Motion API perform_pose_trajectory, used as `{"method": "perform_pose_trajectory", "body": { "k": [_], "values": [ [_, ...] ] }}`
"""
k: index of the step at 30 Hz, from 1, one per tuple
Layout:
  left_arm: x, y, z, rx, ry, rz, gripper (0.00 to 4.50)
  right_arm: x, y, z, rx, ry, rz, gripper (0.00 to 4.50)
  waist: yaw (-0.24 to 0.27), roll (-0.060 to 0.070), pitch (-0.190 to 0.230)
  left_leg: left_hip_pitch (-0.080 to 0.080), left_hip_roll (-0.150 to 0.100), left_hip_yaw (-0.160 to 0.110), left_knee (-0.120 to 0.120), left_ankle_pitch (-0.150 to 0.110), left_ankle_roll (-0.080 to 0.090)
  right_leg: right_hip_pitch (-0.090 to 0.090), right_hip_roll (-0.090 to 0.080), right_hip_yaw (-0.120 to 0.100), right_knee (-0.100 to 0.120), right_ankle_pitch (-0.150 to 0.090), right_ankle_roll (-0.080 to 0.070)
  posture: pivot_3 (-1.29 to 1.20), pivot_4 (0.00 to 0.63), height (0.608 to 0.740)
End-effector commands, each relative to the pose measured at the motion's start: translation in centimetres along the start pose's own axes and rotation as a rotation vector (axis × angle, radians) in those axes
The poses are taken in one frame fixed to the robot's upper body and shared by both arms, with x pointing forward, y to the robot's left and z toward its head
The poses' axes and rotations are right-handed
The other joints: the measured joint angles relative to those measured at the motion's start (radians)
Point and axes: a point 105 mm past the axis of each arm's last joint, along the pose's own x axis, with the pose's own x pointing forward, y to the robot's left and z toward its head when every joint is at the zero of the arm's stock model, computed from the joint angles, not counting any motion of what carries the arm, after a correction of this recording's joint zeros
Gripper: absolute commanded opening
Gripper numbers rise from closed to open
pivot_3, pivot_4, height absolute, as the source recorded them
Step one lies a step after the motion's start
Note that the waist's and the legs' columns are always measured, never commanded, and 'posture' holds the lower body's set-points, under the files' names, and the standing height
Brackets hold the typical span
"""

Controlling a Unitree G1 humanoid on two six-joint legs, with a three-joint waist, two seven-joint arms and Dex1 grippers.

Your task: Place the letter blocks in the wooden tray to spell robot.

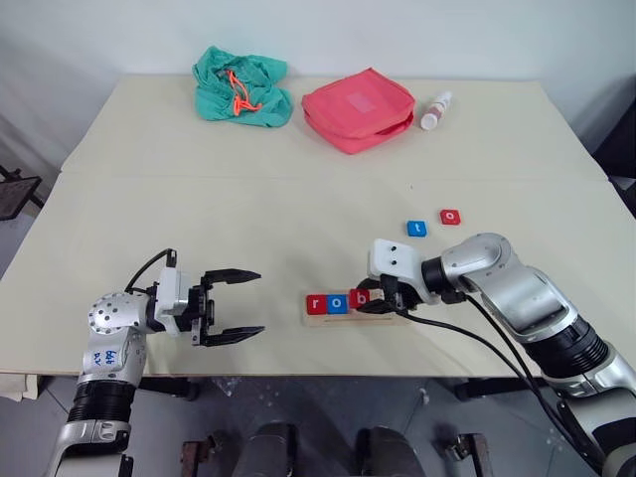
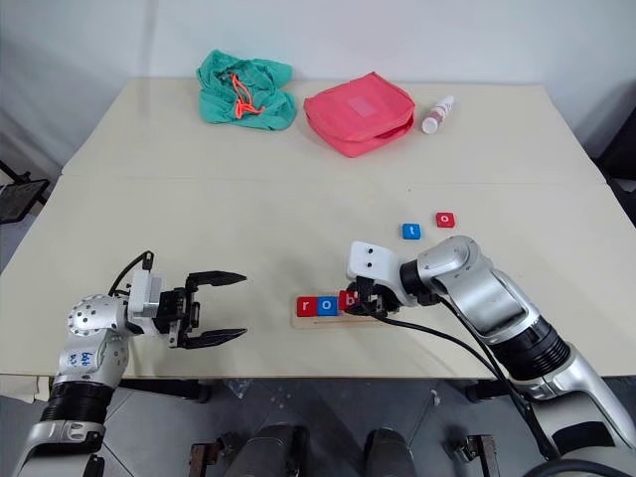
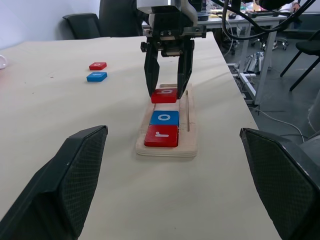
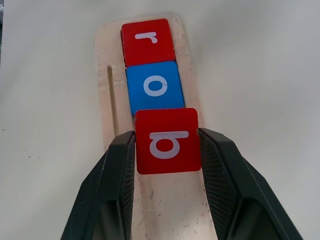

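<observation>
**The red b goes in third**

The right claw (image 4: 167,145) pinches the red b (image 4: 167,140) by its two side edges and holds it over the tray (image 3: 167,150), right behind the blue o (image 4: 155,86). The red r (image 4: 147,41) and that blue o already lie in the tray, side by side. The b looks a bit tipped and I cannot tell if it sits flat yet.

The left claw (image 1: 227,306) is wide open with nothing in it. It hangs well above the table (image 1: 298,199), near the r end of the tray.

The blue t (image 1: 416,228) and the red o (image 1: 450,216) lie on the table, close together, a little way past the tray.

The blocks look small, flat, hard and light. Their tops look smooth, so I think they could slide or flip if pushed. The best place to grab one is by two opposite edges, like the b now. The tray looks light too, so a bump might shove it along.
</observation>
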Motion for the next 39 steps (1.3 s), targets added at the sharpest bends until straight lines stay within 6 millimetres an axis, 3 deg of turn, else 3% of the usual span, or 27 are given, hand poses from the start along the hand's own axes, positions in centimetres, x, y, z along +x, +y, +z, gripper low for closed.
{"method": "perform_pose_trajectory", "body": {
  "k": [1,10,17,20,25,31,39],
  "values": [
    [0.2,0.1,0.7,0.043,-0.015,0.0,4.5,-0.4,0.1,0.8,-0.053,-0.003,-0.008,1.48,0.0,0.0,0.0,0.0,0.0,0.0,0.0,0.0,0.0,0.0,0.0,0.0,0.0,0.0,0.0,0.0,0.15,0.74],
    [0.3,0.1,0.7,0.045,-0.019,0.005,4.5,-0.4,1.0,1.2,-0.055,-0.026,0.025,4.49,0.0,0.0,0.0,0.0,0.0,0.0,0.0,0.0,0.0,0.0,0.0,0.0,0.0,0.0,0.0,0.0,0.15,0.74],
    [0.4,0.3,0.6,0.044,-0.022,0.007,4.5,-1.9,0.8,1.2,-0.026,-0.077,-0.023,4.49,0.002,0.0,0.0,0.0,0.0,0.0,0.0,0.0,0.0,0.0,0.0,0.0,0.0,0.0,0.0,0.0,0.15,0.74],
    [0.5,0.4,0.5,0.044,-0.024,0.006,4.5,-2.8,1.5,0.2,-0.003,-0.065,-0.001,3.88,0.006,0.0,0.0,0.0,0.0,0.0,0.0,0.0,0.0,0.0,0.0,0.0,0.0,0.0,0.0,0.0,0.15,0.74],
    [0.8,0.7,0.5,0.045,-0.032,-0.002,4.5,-3.0,-0.2,-1.3,0.038,-0.046,-0.095,2.09,0.001,0.0,0.0,0.0,0.0,0.001,0.0,0.0,0.0,0.0,0.0,0.0,-0.001,0.0,0.0,0.0,0.15,0.74],
    [0.8,0.7,0.5,0.046,-0.034,-0.007,4.5,-2.3,-0.5,-1.9,0.036,-0.043,-0.088,0.04,0.0,0.0,0.0,0.0,0.0,0.002,-0.001,0.0,0.0,0.0,0.0,0.0,-0.001,0.0,0.0,0.0,0.15,0.74],
    [0.3,0.5,0.6,0.049,-0.023,0.003,4.5,-0.8,-0.5,-1.5,0.025,-0.065,-0.05,0.04,0.001,0.0,0.0,0.0,0.0,0.001,0.0,0.0,0.0,0.0,0.0,0.0,0.0,0.0,0.0,0.0,0.15,0.74]
  ]
}}
